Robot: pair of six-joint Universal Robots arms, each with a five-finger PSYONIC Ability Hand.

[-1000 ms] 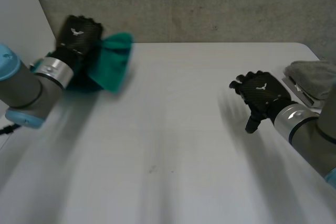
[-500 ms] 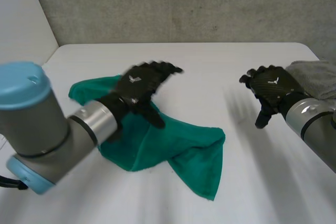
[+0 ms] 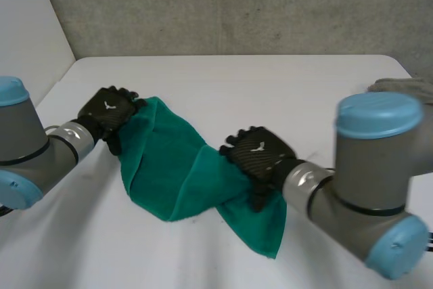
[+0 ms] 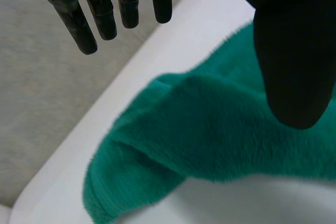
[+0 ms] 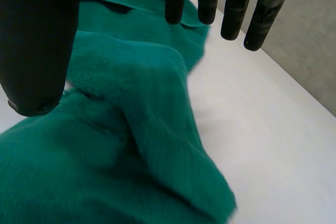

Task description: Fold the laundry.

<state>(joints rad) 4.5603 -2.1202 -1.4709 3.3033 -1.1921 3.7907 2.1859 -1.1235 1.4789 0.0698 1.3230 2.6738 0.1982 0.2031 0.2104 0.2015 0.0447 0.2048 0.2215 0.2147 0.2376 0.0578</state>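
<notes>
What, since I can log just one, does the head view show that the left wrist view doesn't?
Head view: the right hand over the right end of the crumpled green fleece towel, and a grey cloth at the far right corner of the white table. Left wrist view: the left hand close up, its straight fingers free of the towel and its thumb over the pile. Both: the towel, the table, and the left hand at one end of the towel.
</notes>
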